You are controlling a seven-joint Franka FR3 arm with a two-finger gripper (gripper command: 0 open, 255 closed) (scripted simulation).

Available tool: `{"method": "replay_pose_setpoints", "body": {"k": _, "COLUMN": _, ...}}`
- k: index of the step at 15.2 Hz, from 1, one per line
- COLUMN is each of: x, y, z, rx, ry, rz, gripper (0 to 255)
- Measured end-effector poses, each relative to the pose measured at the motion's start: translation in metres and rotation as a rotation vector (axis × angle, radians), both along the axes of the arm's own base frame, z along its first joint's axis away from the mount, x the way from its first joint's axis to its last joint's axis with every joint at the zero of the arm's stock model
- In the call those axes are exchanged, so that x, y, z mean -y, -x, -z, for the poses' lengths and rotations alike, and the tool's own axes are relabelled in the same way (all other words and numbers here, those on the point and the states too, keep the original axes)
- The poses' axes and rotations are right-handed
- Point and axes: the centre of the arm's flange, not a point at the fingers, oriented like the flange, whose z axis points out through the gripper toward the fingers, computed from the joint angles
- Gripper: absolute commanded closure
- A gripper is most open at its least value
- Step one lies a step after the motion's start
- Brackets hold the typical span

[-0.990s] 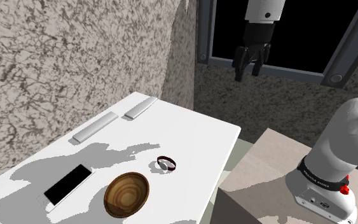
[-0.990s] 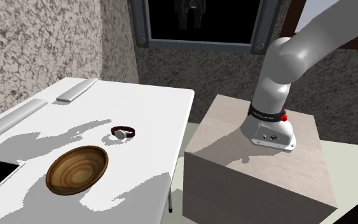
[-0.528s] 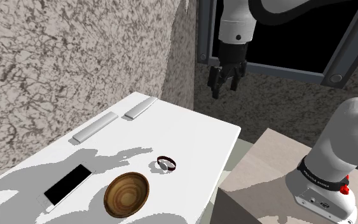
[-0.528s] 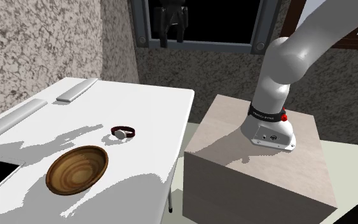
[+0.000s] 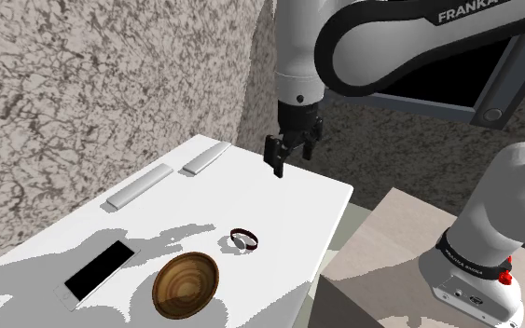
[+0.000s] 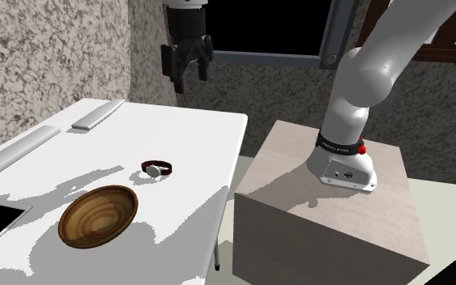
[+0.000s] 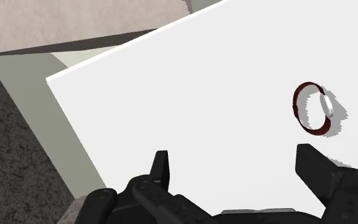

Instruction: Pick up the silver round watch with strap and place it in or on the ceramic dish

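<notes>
watch (image 5: pixel 244 239) with dark red strap lies on the white table (image 5: pixel 288 186), near the brown bowl (image 5: pixel 186 283) but not touching it. gripper (image 5: pixel 276 170) hangs above the table, well apart from the watch, fingers spread and holding nothing.

The surface (image 5: pixel 288 200) reads plain white, smooth and matt, with no grain. The dish (image 5: pixel 186 283) looks like turned wood, brown rings with a soft sheen. The watch (image 5: pixel 244 239) has a dull, dark reddish strap and a pale face; whether it's metal, I can't say. The wall (image 5: pixel 83 84) is rough, speckled like stone. The arm (image 5: pixel 297 47) has a smooth, glossy white shell, and the fingers (image 7: pixel 317 170) are matt black.
</notes>
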Motion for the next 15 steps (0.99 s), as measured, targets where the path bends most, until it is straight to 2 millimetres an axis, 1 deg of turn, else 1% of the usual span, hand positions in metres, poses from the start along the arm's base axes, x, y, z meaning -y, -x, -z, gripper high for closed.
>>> {"method": "replay_pose_setpoints", "body": {"k": 4, "x": -0.048, "y": -0.009, "z": 0.025, "rx": 0.015, "ry": 0.027, "rz": -0.021, "gripper": 0}}
{"method": "replay_pose_setpoints", "body": {"k": 6, "x": -0.069, "y": -0.019, "z": 0.037, "rx": 0.022, "ry": 0.040, "rz": -0.032, "gripper": 0}}
{"method": "replay_pose_setpoints", "body": {"k": 8, "x": -0.094, "y": -0.025, "z": 0.056, "rx": 0.029, "ry": 0.053, "rz": -0.044, "gripper": 0}}
{"method": "replay_pose_setpoints", "body": {"k": 10, "x": -0.121, "y": -0.025, "z": 0.068, "rx": 0.036, "ry": 0.065, "rz": -0.056, "gripper": 0}}
{"method": "replay_pose_setpoints", "body": {"k": 12, "x": -0.143, "y": -0.030, "z": 0.078, "rx": 0.042, "ry": 0.079, "rz": -0.066, "gripper": 0}}
{"method": "replay_pose_setpoints", "body": {"k": 14, "x": -0.166, "y": -0.037, "z": 0.096, "rx": 0.050, "ry": 0.091, "rz": -0.077, "gripper": 0}}
{"method": "replay_pose_setpoints", "body": {"k": 15, "x": -0.173, "y": -0.040, "z": 0.101, "rx": 0.053, "ry": 0.096, "rz": -0.080, "gripper": 0}}
